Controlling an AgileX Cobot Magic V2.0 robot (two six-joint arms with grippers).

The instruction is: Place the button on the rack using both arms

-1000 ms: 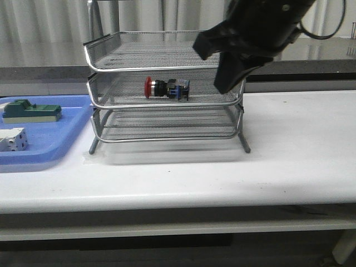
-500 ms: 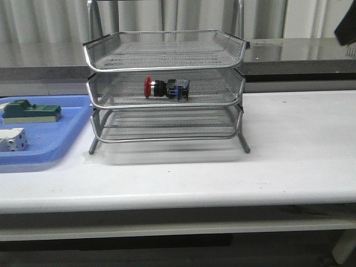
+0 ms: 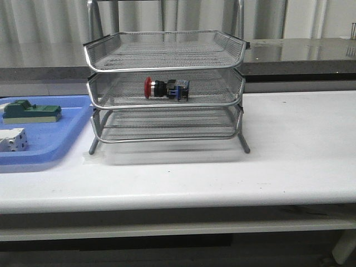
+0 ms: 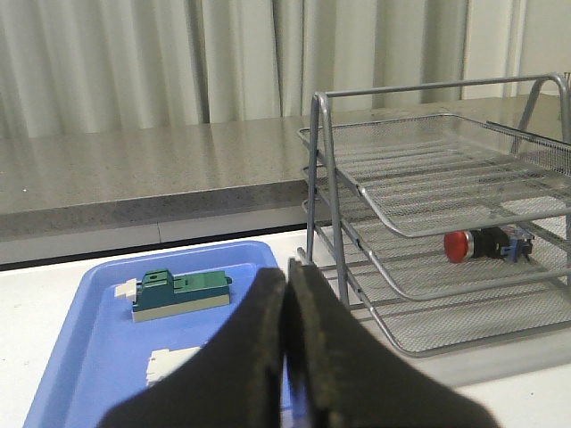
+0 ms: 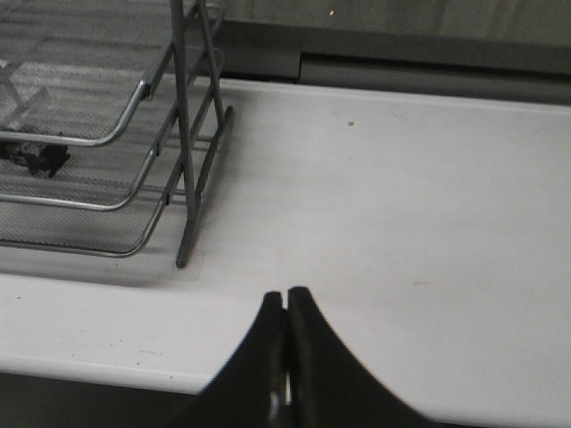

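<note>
The button (image 3: 166,88), with its red cap pointing left, lies on its side in the middle tier of the silver wire-mesh rack (image 3: 164,51). The left wrist view shows the same button (image 4: 485,242) on that tier of the rack (image 4: 419,227). My left gripper (image 4: 286,272) is shut and empty, well back from the rack and above the blue tray. My right gripper (image 5: 285,299) is shut too, holding nothing, over the bare white table to the right of the rack (image 5: 183,178). Neither arm appears in the front view.
A blue tray (image 3: 58,130) sits left of the rack and holds a green block (image 3: 30,110) and a white block (image 3: 12,139). The white table (image 3: 300,144) extends to the right of the rack. A grey counter and curtains stand behind.
Earlier the right arm hung in front of the rack's upper right corner. It has since pulled away up and to the right, out of the front view. The button has not moved.
</note>
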